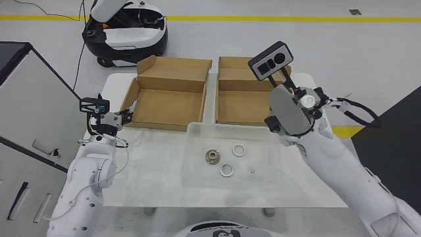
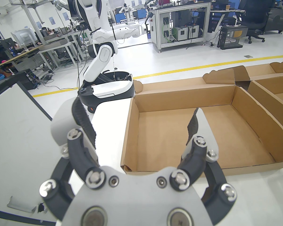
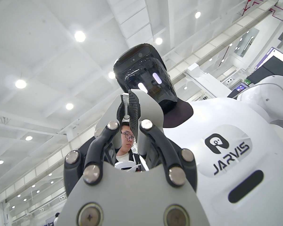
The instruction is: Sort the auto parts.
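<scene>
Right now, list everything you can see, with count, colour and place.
table: one, white, centre.
cardboard boxes: two, brown, open, at the table's far edge.
clear tray: one, see-through, before the boxes.
metal hub: one, grey, in the tray.
rings: two, white, in the tray.
small part: one, pale, in the tray.
threaded metal part: one, silver, in the right gripper.
second robot: one, white, black base, beyond the table.
left gripper: one, open, by a box's outer wall.
right gripper: one, shut, raised.

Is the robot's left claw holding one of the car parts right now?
No, the left gripper stands wide open, and only the white table top and part of the empty cardboard box show between its fingers.
</scene>
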Controlling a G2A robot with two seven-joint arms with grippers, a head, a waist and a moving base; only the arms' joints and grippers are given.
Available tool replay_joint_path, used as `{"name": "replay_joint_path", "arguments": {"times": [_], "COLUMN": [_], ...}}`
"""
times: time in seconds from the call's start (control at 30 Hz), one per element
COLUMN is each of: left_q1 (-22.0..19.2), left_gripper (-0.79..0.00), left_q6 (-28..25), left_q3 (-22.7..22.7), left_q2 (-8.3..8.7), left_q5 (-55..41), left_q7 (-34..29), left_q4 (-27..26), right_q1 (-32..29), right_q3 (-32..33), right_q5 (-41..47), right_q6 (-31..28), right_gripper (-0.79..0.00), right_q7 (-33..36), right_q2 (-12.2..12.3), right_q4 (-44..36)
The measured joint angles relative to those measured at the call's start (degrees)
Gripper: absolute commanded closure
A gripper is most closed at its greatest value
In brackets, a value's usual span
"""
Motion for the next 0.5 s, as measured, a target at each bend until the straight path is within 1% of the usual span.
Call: {"name": "replay_joint_path", "arguments": {"times": [0.17,0.33,0.5], "left_q1": [0.00,0.00,0.00], "left_gripper": [-0.785,-0.785,-0.785], "left_q6": [0.00,0.00,0.00], "left_q3": [0.00,0.00,0.00], "left_q2": [0.00,0.00,0.00], "left_q5": [0.00,0.00,0.00], "left_q7": [0.00,0.00,0.00], "left_q4": [0.00,0.00,0.00], "right_q1": [0.34,0.51,0.04], "right_q3": [0.53,1.83,2.53], "right_q5": [-3.21,-10.11,-12.36], "right_q6": [0.38,2.53,3.58], "right_gripper": [0.000,0.000,0.000], "right_q7": [-2.12,-5.20,-5.88], "right_q2": [-0.71,-0.85,-1.22], "right_q4": [1.05,1.89,1.82]}}
